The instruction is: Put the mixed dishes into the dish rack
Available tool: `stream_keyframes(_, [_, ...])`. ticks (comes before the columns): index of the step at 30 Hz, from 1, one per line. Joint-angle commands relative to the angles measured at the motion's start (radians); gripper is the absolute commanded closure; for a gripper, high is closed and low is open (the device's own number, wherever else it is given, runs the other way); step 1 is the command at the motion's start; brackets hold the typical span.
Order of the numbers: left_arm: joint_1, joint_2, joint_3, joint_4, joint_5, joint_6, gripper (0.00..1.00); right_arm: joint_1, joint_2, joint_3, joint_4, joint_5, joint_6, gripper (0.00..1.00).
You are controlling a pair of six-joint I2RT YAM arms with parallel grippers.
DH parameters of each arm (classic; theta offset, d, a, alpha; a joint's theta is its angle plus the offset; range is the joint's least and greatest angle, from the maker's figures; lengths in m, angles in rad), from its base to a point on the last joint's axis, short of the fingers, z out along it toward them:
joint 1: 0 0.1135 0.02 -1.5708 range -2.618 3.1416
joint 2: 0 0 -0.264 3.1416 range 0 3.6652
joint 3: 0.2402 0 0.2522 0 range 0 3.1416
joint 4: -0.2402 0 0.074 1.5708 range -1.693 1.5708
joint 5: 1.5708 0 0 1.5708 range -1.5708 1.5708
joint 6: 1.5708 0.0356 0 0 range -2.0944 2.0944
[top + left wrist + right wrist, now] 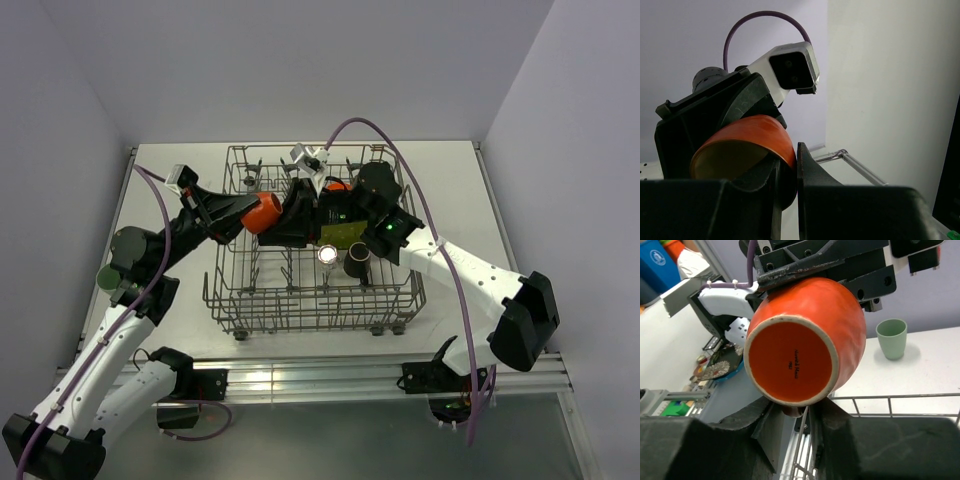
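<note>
My left gripper point(245, 212) is shut on the rim of the orange bowl point(264, 213) and holds it on its side above the left part of the dish rack point(310, 305). In the left wrist view one finger is inside the bowl point(750, 135) and one outside. My right gripper point(298, 215) is right against the bowl's base. In the right wrist view its jaws stand a little apart just under the bowl point(805, 330), with the bowl's handle between them. In the rack are a clear glass point(327, 254), a dark brown mug point(357, 260), a yellow-green plate point(340, 232) and a small orange cup point(338, 186).
A pale green cup point(108, 276) stands on the white table left of the rack, beside my left arm; it also shows in the right wrist view point(891, 338). The rack's top wire point(890, 396) runs just below my right gripper. Walls close in the table on three sides.
</note>
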State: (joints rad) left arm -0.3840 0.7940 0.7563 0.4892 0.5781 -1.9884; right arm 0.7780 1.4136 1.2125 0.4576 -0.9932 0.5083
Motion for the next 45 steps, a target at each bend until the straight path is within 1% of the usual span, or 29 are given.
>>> stream_keyframes(1, [-0.006,-0.009,0.026,-0.023,0.039,0.043,1.0,-0.006,-0.016,0.067,0.072,-0.031,0.019,0.67])
stream_keyframes(4, [-0.004,-0.013,0.021,-0.041,0.037,0.057,1.0,-0.006,-0.015,0.078,0.072,-0.029,0.039,0.61])
stream_keyframes(6, [-0.004,-0.016,0.017,-0.047,0.034,0.063,1.0,-0.006,-0.016,0.079,0.069,-0.001,0.047,0.61])
stream_keyframes(7, [-0.006,-0.019,0.012,-0.049,0.031,0.068,1.0,-0.006,-0.016,0.081,0.059,0.011,0.052,0.63])
stream_keyframes(9, [-0.006,-0.021,0.006,-0.047,0.023,0.072,1.0,-0.006,-0.018,0.07,0.093,0.025,0.1,0.69])
stream_keyframes(10, [-0.006,-0.019,0.002,-0.044,0.02,0.076,1.0,-0.005,-0.019,0.055,0.142,0.031,0.122,0.75])
stream_keyframes(12, [-0.006,-0.018,-0.008,-0.019,0.014,0.069,1.0,0.004,-0.019,0.047,0.17,0.063,0.154,0.84])
stream_keyframes(13, [-0.006,-0.018,-0.018,-0.005,0.011,0.059,1.0,0.007,-0.019,0.048,0.165,0.076,0.15,0.98])
stream_keyframes(14, [-0.006,-0.018,-0.021,0.008,0.009,0.056,1.0,0.013,-0.021,0.048,0.156,0.091,0.127,1.0])
stream_keyframes(17, [-0.007,-0.016,-0.021,0.022,0.017,0.06,0.99,0.018,-0.024,0.035,0.174,0.123,0.133,1.0])
stream_keyframes(18, [-0.007,-0.018,-0.026,0.026,0.017,0.057,0.93,0.018,-0.025,0.032,0.182,0.128,0.133,1.0])
stream_keyframes(19, [-0.007,-0.03,-0.044,0.037,0.009,0.043,0.8,0.017,-0.028,0.032,0.176,0.14,0.125,1.0])
stream_keyframes(20, [-0.007,-0.039,-0.055,0.041,0.005,0.037,0.51,0.018,-0.028,0.032,0.176,0.142,0.124,1.0])
stream_keyframes(21, [-0.007,-0.047,-0.066,0.046,0.002,0.033,0.38,0.017,-0.027,0.03,0.174,0.139,0.125,1.0])
stream_keyframes(22, [-0.007,-0.053,-0.075,0.048,0.002,0.034,0.26,0.018,-0.027,0.03,0.168,0.134,0.122,1.0])
stream_keyframes(23, [-0.007,-0.053,-0.075,0.042,0.006,0.04,0.1,0.018,-0.028,0.027,0.167,0.14,0.118,1.0])
stream_keyframes(25, [-0.007,-0.042,-0.063,0.002,0.031,0.068,0.01,0.017,-0.042,0.009,0.17,0.151,0.113,1.0])
stream_keyframes(30, [0.002,-0.067,-0.049,-0.098,0.022,0.135,0.01,-0.005,-0.059,-0.005,0.127,0.169,0.098,1.0])
stream_keyframes(31, [0.02,-0.071,-0.026,-0.133,0.028,0.176,0.01,-0.011,-0.07,-0.019,0.124,0.171,0.096,1.0])
stream_keyframes(32, [0.034,-0.072,-0.012,-0.215,0.049,0.204,0.01,-0.017,-0.074,-0.027,0.121,0.174,0.096,1.0])
stream_keyframes(34, [0.081,-0.084,0.018,-0.308,0.061,0.282,0.01,-0.034,-0.094,-0.05,0.089,0.185,0.078,1.0])
stream_keyframes(35, [0.101,-0.091,0.026,-0.386,0.065,0.307,0.01,-0.039,-0.103,-0.053,0.064,0.192,0.061,1.0])
stream_keyframes(36, [0.121,-0.11,0.037,-0.426,0.062,0.348,0.01,-0.042,-0.12,-0.057,0.002,0.223,0.043,1.0])
stream_keyframes(38, [0.174,-0.13,0.051,-0.507,0.045,0.385,0.01,-0.042,-0.137,-0.054,-0.077,0.255,-0.025,1.0])
stream_keyframes(39, [0.186,-0.139,0.075,-0.591,0.025,0.423,0.01,-0.042,-0.149,-0.047,-0.152,0.275,-0.046,1.0])
stream_keyframes(40, [0.207,-0.138,0.09,-0.63,0.017,0.444,0.01,-0.046,-0.159,-0.053,-0.164,0.301,-0.057,1.0])
stream_keyframes(42, [0.22,-0.116,0.139,-0.725,0.005,0.508,0.01,-0.055,-0.176,-0.054,-0.21,0.314,-0.065,1.0])
stream_keyframes(45, [0.224,-0.09,0.204,-0.799,-0.027,0.584,0.01,-0.056,-0.171,-0.016,-0.33,0.353,-0.116,1.0])
